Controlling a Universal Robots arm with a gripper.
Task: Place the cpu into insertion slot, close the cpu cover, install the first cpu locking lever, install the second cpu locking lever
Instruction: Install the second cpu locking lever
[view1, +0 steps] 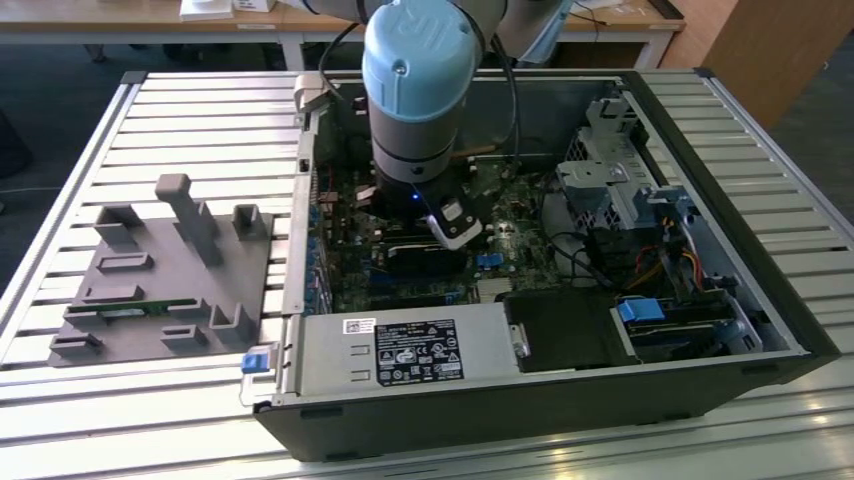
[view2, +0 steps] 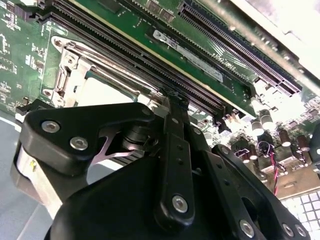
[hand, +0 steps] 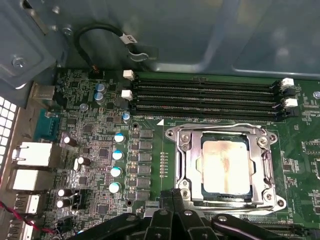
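Note:
The cpu (hand: 226, 167) lies flat in the insertion slot (hand: 225, 139) on the green motherboard, its silvery top showing through the window of the cpu cover (hand: 187, 160). The cover is down over the chip, with a thin wire lever (hand: 220, 125) running along its edge beside the memory slots. In the first wrist view my gripper (hand: 172, 192) is shut with nothing in it, its tips close to the socket edge farthest from the memory slots. The second wrist view shows the gripper (view2: 172, 97) at a corner of the cover (view2: 75, 65), beside the cpu (view2: 102, 95). The exterior view has the gripper (view1: 454, 228) low inside the computer case.
Long black memory slots (hand: 205, 97) run beside the socket, and capacitors (hand: 117, 155) stand on the board. The case walls, power supply (view1: 400, 350), drive bays (view1: 601, 180) and cables (view1: 574, 250) hem the arm in. A grey fixture tray (view1: 160, 270) sits at the exterior view's left.

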